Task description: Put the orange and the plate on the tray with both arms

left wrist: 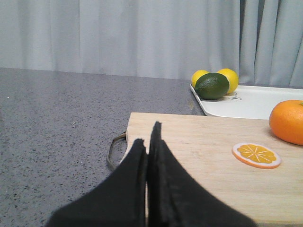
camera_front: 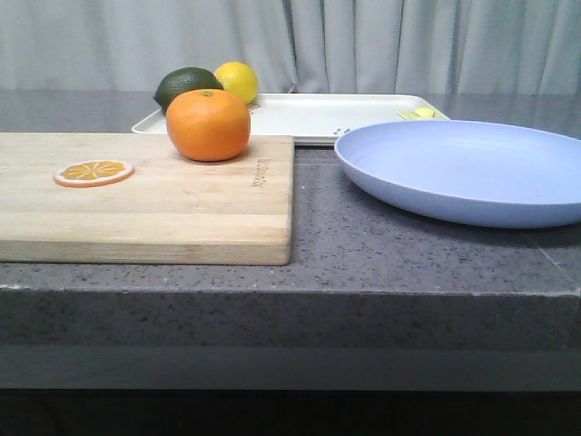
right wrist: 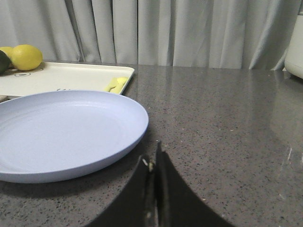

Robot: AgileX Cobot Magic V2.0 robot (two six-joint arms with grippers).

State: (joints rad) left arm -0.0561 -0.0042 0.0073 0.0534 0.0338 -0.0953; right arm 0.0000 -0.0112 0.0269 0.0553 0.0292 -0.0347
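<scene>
The orange [camera_front: 208,124] stands on the far right part of a wooden cutting board [camera_front: 182,213]; it also shows in the left wrist view [left wrist: 288,121]. The lavender-blue plate [camera_front: 463,170] lies on the counter at the right, also in the right wrist view [right wrist: 61,132]. The white tray [camera_front: 318,116] lies behind both. My left gripper [left wrist: 147,137] is shut and empty over the board's near left corner, well short of the orange. My right gripper [right wrist: 152,158] is shut and empty just beside the plate's rim. Neither gripper shows in the front view.
A yellow lemon [camera_front: 237,81] and a dark green fruit [camera_front: 185,86] sit at the tray's left end, a small yellow piece [camera_front: 423,113] at its right end. A flat orange slice [camera_front: 93,172] lies on the board. The counter's front edge [camera_front: 290,282] is close. Grey curtains hang behind.
</scene>
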